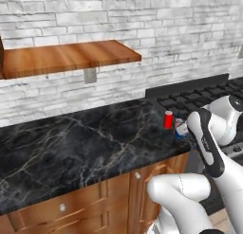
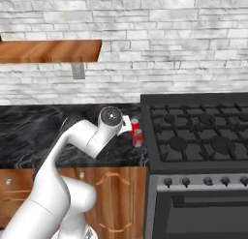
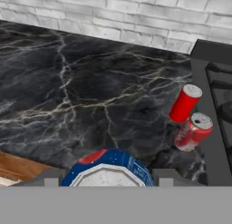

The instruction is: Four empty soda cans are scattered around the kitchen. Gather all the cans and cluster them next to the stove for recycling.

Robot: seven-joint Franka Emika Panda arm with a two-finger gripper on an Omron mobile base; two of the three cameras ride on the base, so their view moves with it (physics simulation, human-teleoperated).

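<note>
In the hand view a blue and white soda can (image 3: 108, 166) with a silver top sits between the two fingers of my gripper (image 3: 108, 177), which is shut on it. The same can (image 1: 181, 131) peeks out beside my forearm near the counter's front edge. Two red soda cans stand close together on the black marble counter right beside the stove (image 2: 203, 131): one upright (image 3: 185, 103) (image 2: 135, 125) (image 1: 168, 119), the other (image 3: 192, 131) (image 2: 138, 137) just in front of it. They lie ahead and to the right of my hand.
The dark marble counter (image 1: 71, 148) stretches left, with wooden cabinets (image 1: 114, 200) below. A wooden shelf (image 1: 66, 57) hangs on the white brick wall. The stove's raised edge (image 3: 204, 91) borders the counter beside the cans.
</note>
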